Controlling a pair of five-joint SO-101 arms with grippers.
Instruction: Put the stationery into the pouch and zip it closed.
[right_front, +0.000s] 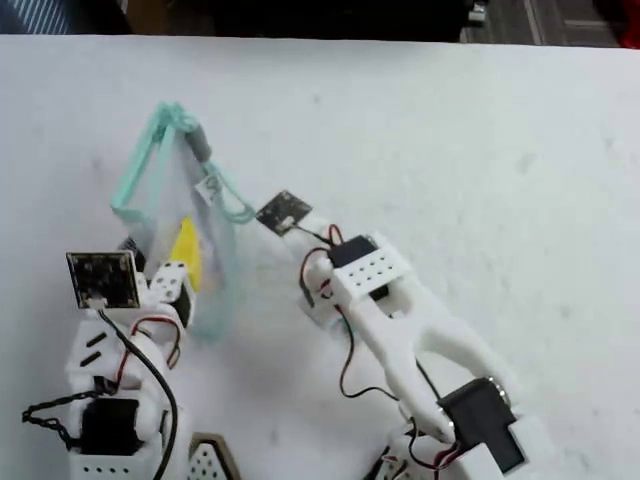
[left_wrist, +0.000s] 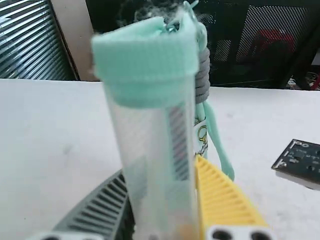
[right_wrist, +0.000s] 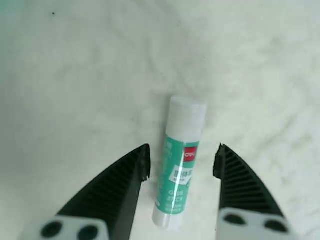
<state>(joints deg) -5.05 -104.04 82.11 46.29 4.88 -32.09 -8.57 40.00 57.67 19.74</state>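
Note:
The pouch is clear plastic with mint-green trim, and it stands up off the white table. My left gripper is shut on it, the grey finger on one side and the yellow finger on the other. The mint band is the pouch's upper end, with a grey cord hanging beside it. A green-and-white glue stick lies flat on the table. My right gripper hangs open over it, one black finger on each side. In the high view the right arm covers the glue stick.
The white table has wide free room to the right and at the back, ending at a dark far edge. The right arm's camera board sits close beside the pouch. A dark chair and window blinds stand beyond the table.

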